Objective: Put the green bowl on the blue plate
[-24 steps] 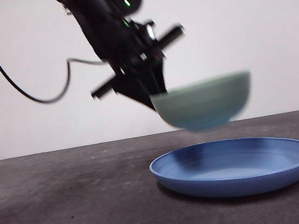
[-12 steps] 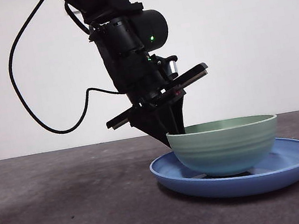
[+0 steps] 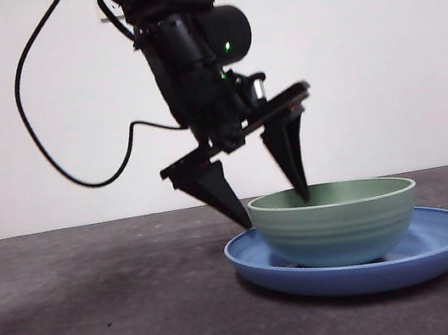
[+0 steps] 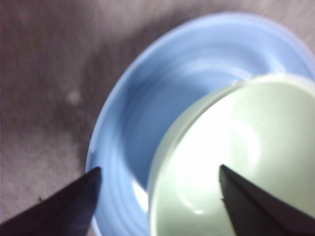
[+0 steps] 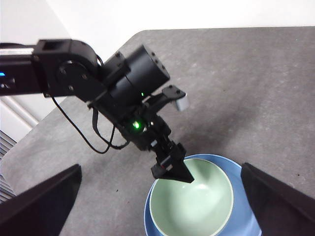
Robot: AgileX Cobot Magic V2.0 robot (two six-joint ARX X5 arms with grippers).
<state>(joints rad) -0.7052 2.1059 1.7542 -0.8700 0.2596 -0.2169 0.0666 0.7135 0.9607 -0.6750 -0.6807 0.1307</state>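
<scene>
On the blue plate (image 3: pixel 442 236), toward its 9 o'clock side in the front view, sits the green bowl (image 3: pixel 336 222), upright, with the left gripper (image 3: pixel 268 199) spread wide over its far-left rim: one jaw points down outside the bowl wall, the other dips inside, neither gripping it. The plate rests on the dark grey table (image 3: pixel 103 317). The right gripper (image 5: pixel 157 206) hangs high above, jaws wide and empty.
</scene>
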